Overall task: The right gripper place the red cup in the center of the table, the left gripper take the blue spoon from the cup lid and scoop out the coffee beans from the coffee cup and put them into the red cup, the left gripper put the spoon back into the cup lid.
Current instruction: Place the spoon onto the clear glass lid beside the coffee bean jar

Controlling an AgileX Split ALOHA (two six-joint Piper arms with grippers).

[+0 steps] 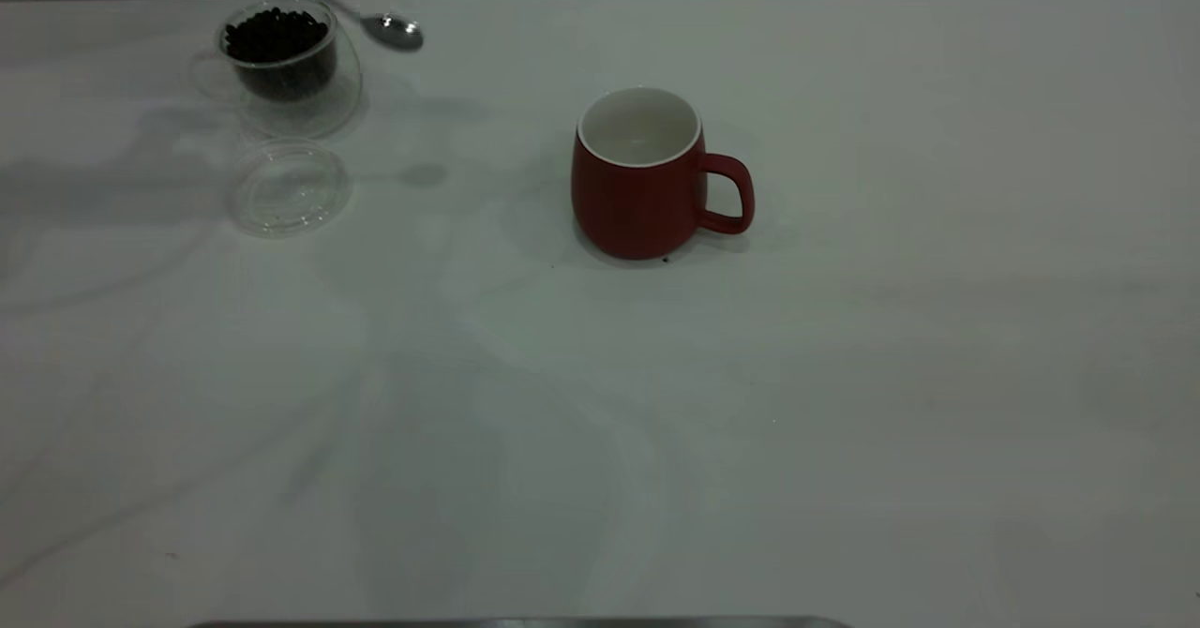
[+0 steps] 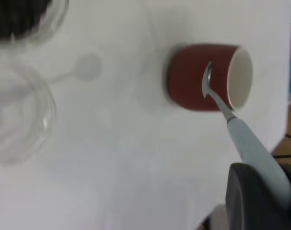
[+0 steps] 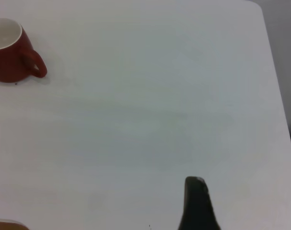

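Note:
The red cup (image 1: 639,187) stands upright and empty near the middle of the table (image 1: 844,375); it also shows in the left wrist view (image 2: 198,76) and the right wrist view (image 3: 8,55). The coffee cup (image 1: 286,61) holds coffee beans (image 1: 275,35) at the far left. The cup lid (image 1: 286,187) lies bare just in front of it. My left gripper (image 2: 265,191) is shut on the blue spoon's handle (image 2: 253,148). The spoon's bowl (image 1: 394,31) looks empty and hangs in the air just right of the coffee cup. My right gripper (image 3: 198,206) is far off to the right of the red cup.
The spoon's shadow (image 1: 424,175) falls on the table between the lid and the red cup. The table's far right edge (image 3: 274,96) shows in the right wrist view. A small dark speck (image 1: 665,260) lies at the red cup's base.

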